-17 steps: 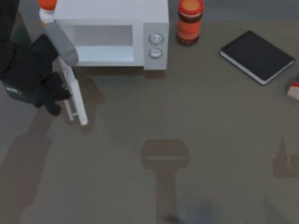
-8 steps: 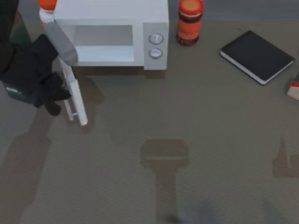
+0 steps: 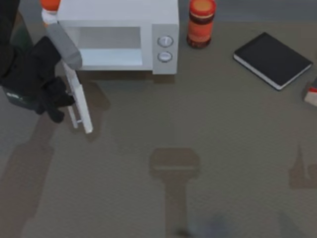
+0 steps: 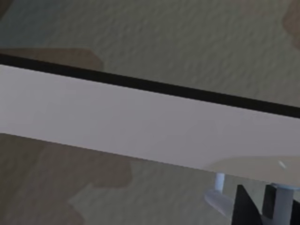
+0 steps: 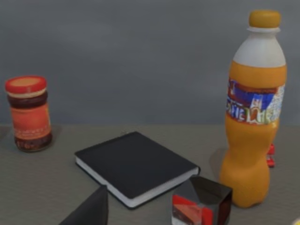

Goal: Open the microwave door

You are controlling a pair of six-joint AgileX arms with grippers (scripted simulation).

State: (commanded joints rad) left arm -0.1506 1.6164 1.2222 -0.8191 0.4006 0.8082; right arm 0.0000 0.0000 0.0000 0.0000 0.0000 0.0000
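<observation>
Microwave door (image 3: 80,101) swung wide, left end effector (image 3: 63,104) alongside

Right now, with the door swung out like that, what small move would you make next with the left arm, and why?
Probably release and back the left gripper away to the top view's left. The microwave door already stands wide open, roughly square to the microwave, whose pale interior is exposed. The gripper sits at the handle, so more pulling seems needless.

Left arm (image 3: 29,74) black w/ grey link, black claw (image 3: 62,106).
</observation>
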